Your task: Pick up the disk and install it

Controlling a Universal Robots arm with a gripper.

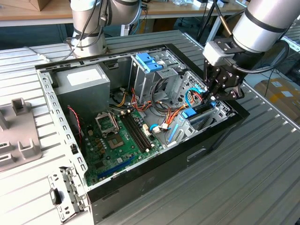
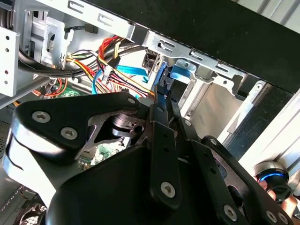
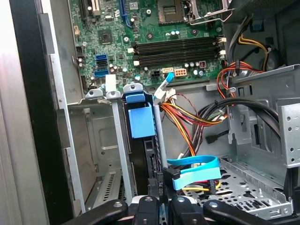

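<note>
The disk [image 3: 146, 157] stands on edge in the metal drive bay [image 3: 101, 140] at the front corner of the open computer case [image 1: 154, 168]. I see it edge-on as a thin dark slab with a blue plastic tab [image 3: 140, 121] at its far end. My gripper [image 3: 158, 200] sits at its near end, with the black fingers [image 3: 145, 207] pressed against both sides of the slab. In the second wrist view the gripper [image 2: 162, 101] pinches the same thin edge, the blue tab [image 2: 181, 70] beyond it. In the exterior view the gripper [image 1: 209, 97] reaches down into the case at the right, above the disk [image 1: 197, 117].
Coloured cable bundles [image 3: 187, 117] and a blue flat cable [image 3: 194, 171] lie right beside the bay. The motherboard [image 1: 117, 140] covers part of the case floor. A grey power-supply box [image 1: 86, 84] and a cage with light-blue handles [image 1: 147, 63] stand at the back. Another arm's base [image 1: 89, 33] stands behind the case.
</note>
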